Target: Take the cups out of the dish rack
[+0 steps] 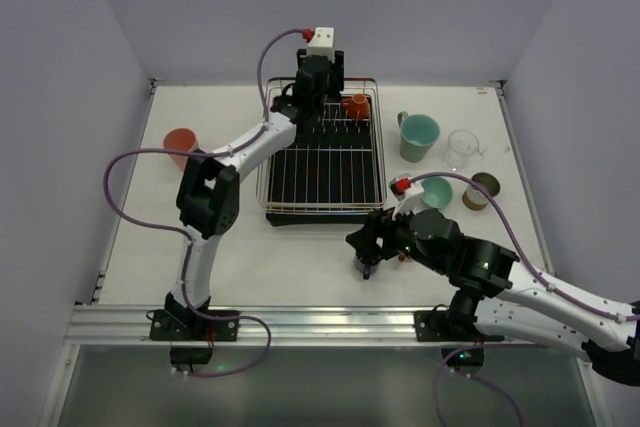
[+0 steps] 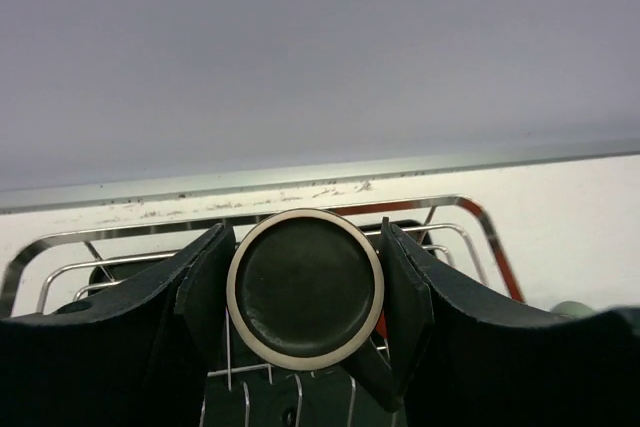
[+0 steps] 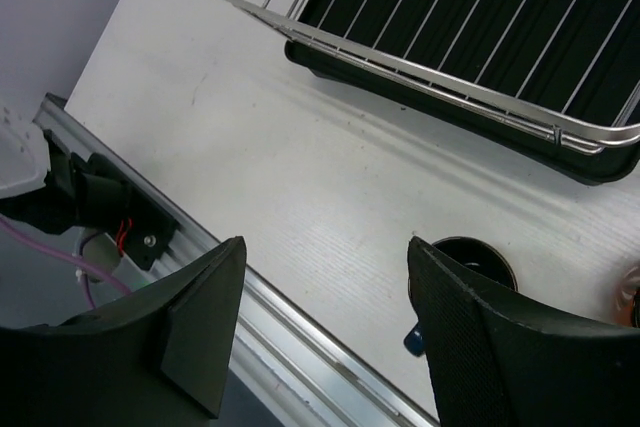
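Note:
The chrome-wire dish rack (image 1: 325,162) stands mid-table over its black tray. My left gripper (image 1: 313,95) is at the rack's far end. In the left wrist view it (image 2: 305,230) is shut on an upturned black cup (image 2: 305,287), one finger on each side. An orange cup (image 1: 356,105) stands in the rack just to its right. My right gripper (image 1: 365,259) is open and empty well above the table in front of the rack. In the right wrist view (image 3: 325,247) a dark blue-handled cup (image 3: 470,255) stands on the table beside its right finger.
A salmon-red cup (image 1: 180,144) stands on the table left of the rack. Right of the rack stand a green cup (image 1: 418,137), a clear cup (image 1: 461,150), a teal cup (image 1: 436,192) and a brown cup (image 1: 483,190). The metal front rail (image 3: 300,337) runs well below my right gripper.

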You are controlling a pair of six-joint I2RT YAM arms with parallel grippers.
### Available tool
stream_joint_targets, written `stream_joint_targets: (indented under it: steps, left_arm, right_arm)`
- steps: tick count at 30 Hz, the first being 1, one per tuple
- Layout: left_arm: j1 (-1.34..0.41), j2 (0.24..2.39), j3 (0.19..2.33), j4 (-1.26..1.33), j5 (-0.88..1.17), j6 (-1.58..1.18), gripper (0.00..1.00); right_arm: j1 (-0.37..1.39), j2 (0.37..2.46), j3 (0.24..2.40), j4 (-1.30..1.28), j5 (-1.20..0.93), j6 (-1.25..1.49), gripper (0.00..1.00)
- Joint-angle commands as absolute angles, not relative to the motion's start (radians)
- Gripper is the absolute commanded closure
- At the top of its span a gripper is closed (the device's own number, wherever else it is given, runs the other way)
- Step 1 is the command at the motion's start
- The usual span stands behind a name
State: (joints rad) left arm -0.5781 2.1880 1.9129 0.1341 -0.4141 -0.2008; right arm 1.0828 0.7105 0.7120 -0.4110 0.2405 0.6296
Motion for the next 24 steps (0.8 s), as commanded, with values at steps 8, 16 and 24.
stream_joint_targets:
  steps: [8,16,24]
  left_arm:
    - [-0.569,1.670,1.522,0.360,-0.228,-0.422,0.95]
    - [-0.558,1.267,0.965,0.615,0.092,-0.720,0.97]
    - [-0.560,1.034,0.727,0.795,0.287,-0.922,0.99]
  right_arm:
    - [0.858,0.753,0.729,-0.080,0.040,0.713,0.30]
    - [0.796,0.796,0.718,0.233,-0.089,0.847,0.16]
    - [0.795,0.870,0.689,0.483,-0.175,0.991,0.18]
